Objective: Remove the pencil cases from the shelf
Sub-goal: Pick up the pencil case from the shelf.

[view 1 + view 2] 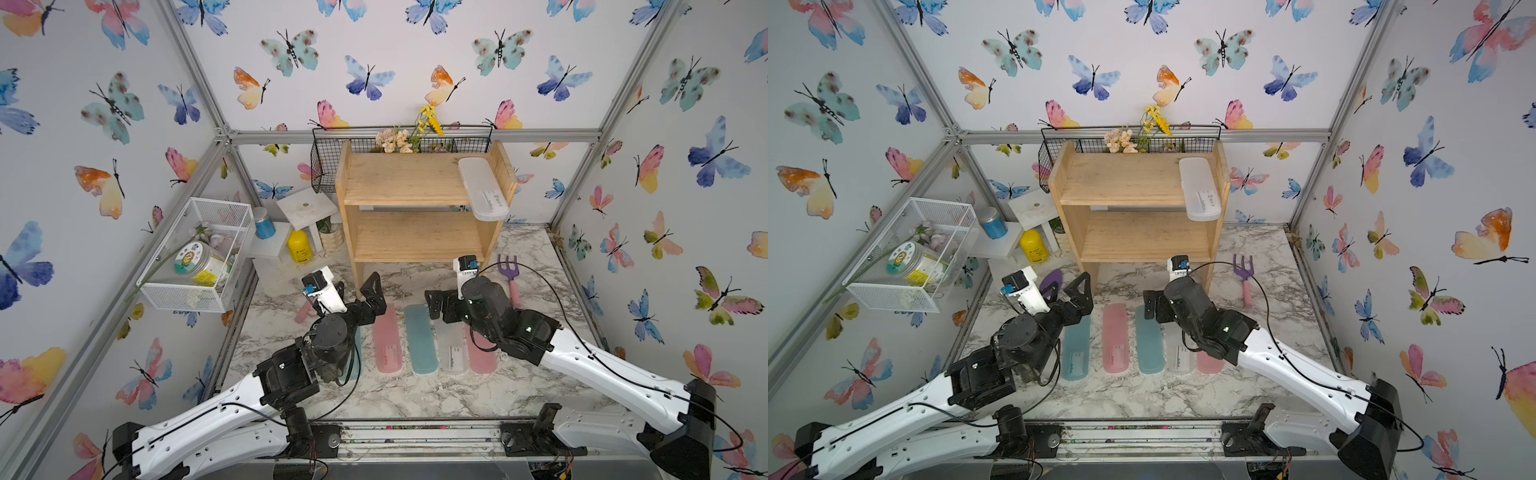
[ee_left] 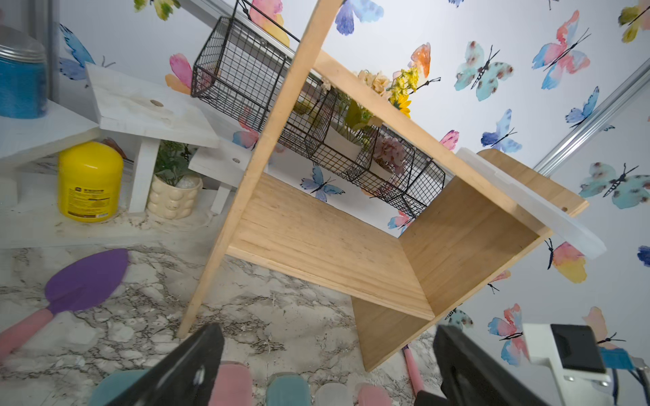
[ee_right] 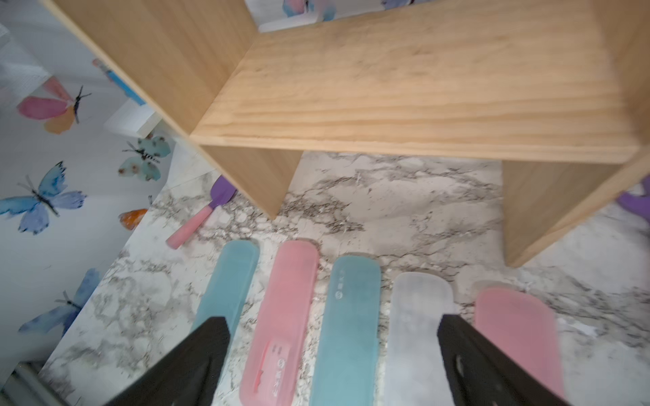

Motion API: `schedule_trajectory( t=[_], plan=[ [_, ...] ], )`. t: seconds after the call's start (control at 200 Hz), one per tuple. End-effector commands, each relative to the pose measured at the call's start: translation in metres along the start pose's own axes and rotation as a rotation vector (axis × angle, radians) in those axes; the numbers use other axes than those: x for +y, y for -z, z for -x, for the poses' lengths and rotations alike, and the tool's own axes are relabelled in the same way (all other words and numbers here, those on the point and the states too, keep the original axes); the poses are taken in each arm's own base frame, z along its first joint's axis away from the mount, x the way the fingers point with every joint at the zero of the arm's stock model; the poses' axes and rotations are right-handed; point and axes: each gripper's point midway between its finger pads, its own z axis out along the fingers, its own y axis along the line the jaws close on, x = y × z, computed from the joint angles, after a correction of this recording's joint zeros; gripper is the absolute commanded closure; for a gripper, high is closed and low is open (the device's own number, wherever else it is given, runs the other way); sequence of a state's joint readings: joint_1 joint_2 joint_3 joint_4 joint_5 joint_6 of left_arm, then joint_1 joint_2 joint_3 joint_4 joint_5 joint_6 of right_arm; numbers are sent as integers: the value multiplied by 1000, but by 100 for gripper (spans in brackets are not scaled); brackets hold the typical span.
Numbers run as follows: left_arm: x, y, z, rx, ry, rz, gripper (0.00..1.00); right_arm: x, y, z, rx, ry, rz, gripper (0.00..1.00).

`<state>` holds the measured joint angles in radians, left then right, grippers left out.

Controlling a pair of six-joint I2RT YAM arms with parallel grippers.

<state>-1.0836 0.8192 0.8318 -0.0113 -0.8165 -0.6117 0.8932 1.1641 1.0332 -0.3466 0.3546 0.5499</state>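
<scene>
A pine two-tier shelf [image 1: 415,208] stands at the back centre of both top views, on a marble-patterned bench [image 1: 415,395]. One frosted clear pencil case [image 1: 482,187] is on its top tier, at the right end against the side panel, its near end jutting out past the front edge. That overhang probably makes it easy to take from the front. The lower tier is bare.

Five more pencil cases lie flat on the bench in the lower middle of the frame, side by side in a neat row with their long sides parallel and small gaps between them: teal [image 1: 1076,349], pink [image 1: 1116,338], teal [image 1: 1149,340], frosted clear [image 1: 1179,353] and pink [image 1: 1209,363]. The tidy row suggests they were set down in turn, clear of the shelf.

The left claw [image 1: 365,297] hovers high in front of the shelf's left leg, jaws spread wide and gripping nothing. The right claw [image 1: 436,305] hangs over the far end of the row, also spread wide and empty; its wrist view shows the fingers [image 3: 197,355] straddling the middle cases without touching them.

A purple fork [image 1: 510,274] lies at the right, a purple trowel [image 1: 1052,282] at the left.

By this reckoning one case remains.
</scene>
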Motion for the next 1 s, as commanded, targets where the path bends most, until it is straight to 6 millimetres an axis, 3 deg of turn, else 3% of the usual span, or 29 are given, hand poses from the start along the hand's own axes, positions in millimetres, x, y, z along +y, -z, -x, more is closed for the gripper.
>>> schedule_trajectory(
  t=[0.0, 0.335, 0.611, 0.791, 0.996],
  plan=[
    [-48, -9, 0, 30, 44, -197, 1, -30, -2, -9, 63, 41, -81, 1],
    [-125, -55, -24, 117, 54, -369, 1, -78, 11, 21, 43, 16, -154, 1],
    [-157, -89, -26, 155, 121, -469, 1, -103, 11, 18, 64, -33, -165, 1],
    [-169, -116, -28, 198, 161, -460, 1, -108, 13, 22, 54, -52, -160, 1],
    [-185, -130, -6, 189, 317, -536, 1, -113, 12, 18, 63, -45, -175, 1]
  ],
)
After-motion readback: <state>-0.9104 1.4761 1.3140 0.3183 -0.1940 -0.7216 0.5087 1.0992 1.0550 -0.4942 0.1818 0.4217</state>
